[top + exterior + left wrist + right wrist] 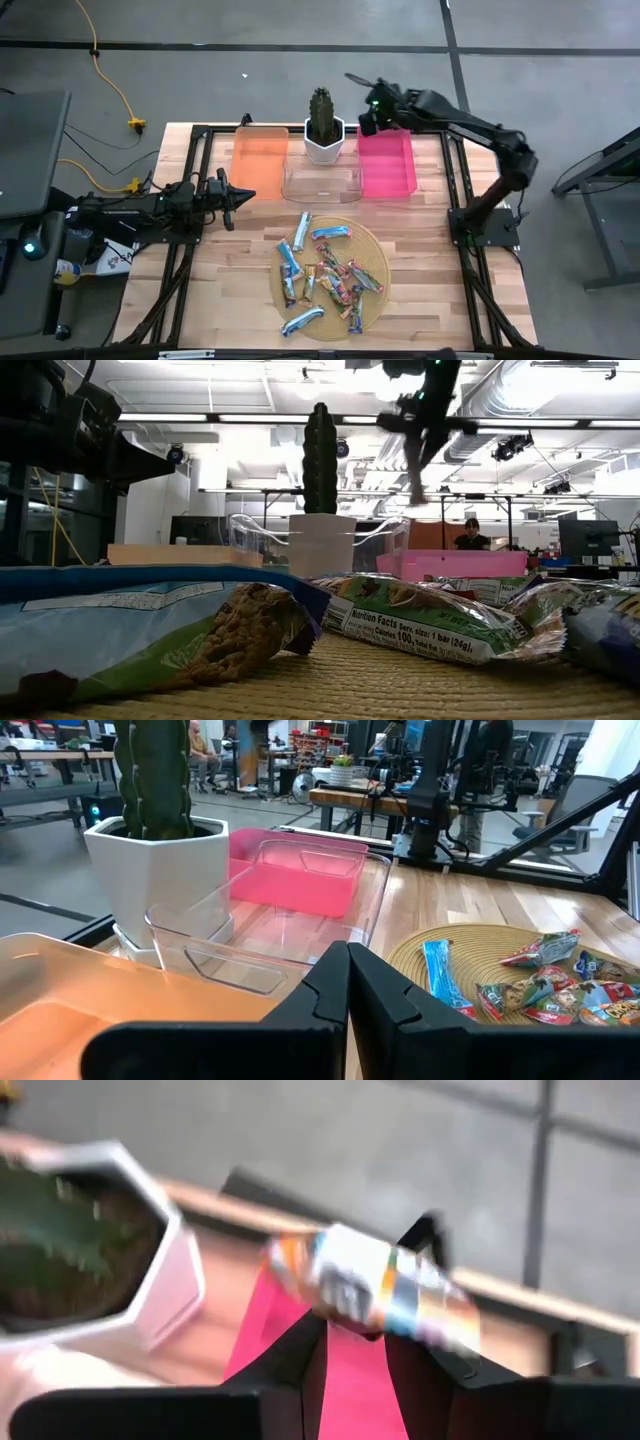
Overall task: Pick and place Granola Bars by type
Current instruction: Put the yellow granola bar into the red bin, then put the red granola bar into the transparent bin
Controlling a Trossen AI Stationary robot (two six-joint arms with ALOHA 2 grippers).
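The right gripper (355, 1342) hangs over the far edge of the pink bin (386, 165), its fingers pinched on one granola bar (372, 1292) with a white, orange and blue wrapper; the bar lies crosswise in the jaws and sticks out on both sides. The remaining granola bars (326, 274) lie heaped on the round woven mat (372, 252) at the near middle of the table, well apart from the bins. The step in hand looks like the drop into the pink bin. To do it well, the gripper should move nearer, so the whole bar is over the bin's floor and not its far rim, come lower, and only then open, since a light foil bar let go from high up can glance off the wall. The potted cactus (322, 122) stands just to the left, so the arm should keep clear of it. The left gripper (236, 196) waits with fingers together at the table's left, beside the orange bin (259, 158); the clear bin (290, 915) sits between the two coloured ones.
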